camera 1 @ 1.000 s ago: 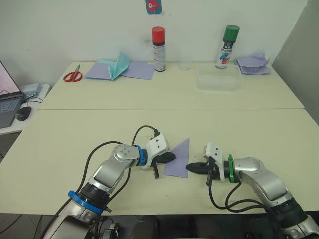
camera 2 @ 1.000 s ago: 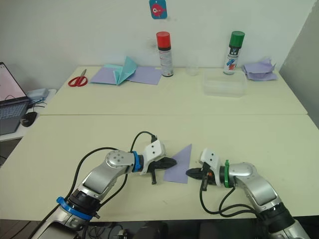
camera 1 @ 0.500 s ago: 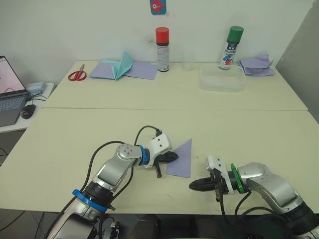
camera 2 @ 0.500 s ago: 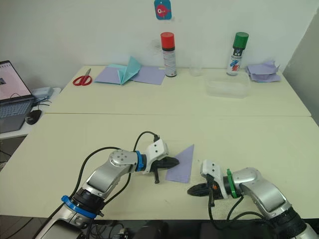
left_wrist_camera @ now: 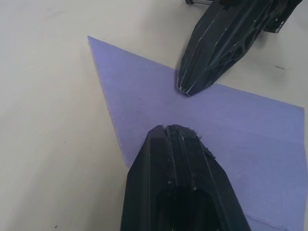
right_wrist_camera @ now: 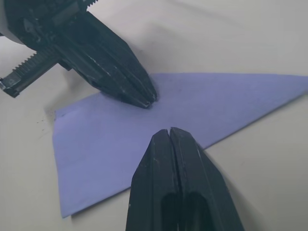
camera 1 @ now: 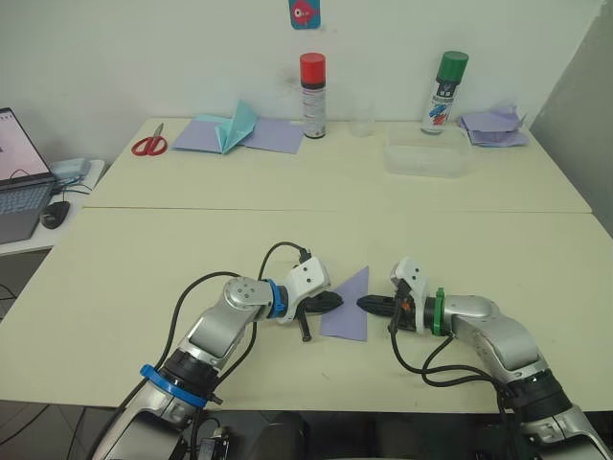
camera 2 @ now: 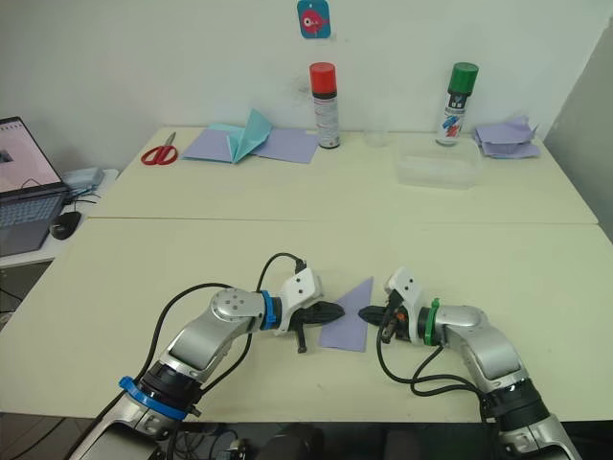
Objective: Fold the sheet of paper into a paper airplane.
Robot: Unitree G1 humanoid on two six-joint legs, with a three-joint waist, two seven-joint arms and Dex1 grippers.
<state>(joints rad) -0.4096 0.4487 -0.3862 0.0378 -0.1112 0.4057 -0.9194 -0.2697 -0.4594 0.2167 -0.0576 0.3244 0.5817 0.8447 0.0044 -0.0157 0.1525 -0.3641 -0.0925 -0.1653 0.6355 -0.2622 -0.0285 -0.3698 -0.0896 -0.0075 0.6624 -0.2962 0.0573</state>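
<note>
A: Which step is being worked, left to right?

B: The left gripper point(camera 1: 333, 301) is being held low at the left edge of the sheet of paper point(camera 1: 349, 307), its two fingers pressed together with nothing between them, the tip resting on the lavender wedge. The sheet is lying flat near the front of the cream table point(camera 1: 144, 259), between the two arms, already folded to a pointed wedge with its tip aimed away from the robot. The right gripper point(camera 1: 366, 304) is being brought in at the right edge, fingers likewise closed on nothing, tip facing the left one across the paper. A crease is judged to be in pressing; no ridge or wings are being shown yet, so the airplane is judged well short of done.

A: What is being called for next?

B: One tip is likely to be kept down as a pin while an edge is being lifted and folded over; thin paper may slide.

A: Surface and room?

B: Off the table's left side: a laptop; along the far side: red scissors point(camera 1: 144, 145), a teal paper plane point(camera 1: 230, 126) on flat lavender sheets point(camera 1: 273, 135), a red-capped spray can point(camera 1: 312, 82), a clear plastic tray point(camera 1: 425, 153), a green-capped spray can point(camera 1: 442, 93), a crumpled lavender paper heap point(camera 1: 490, 126). A white wall is being seen behind.
</note>
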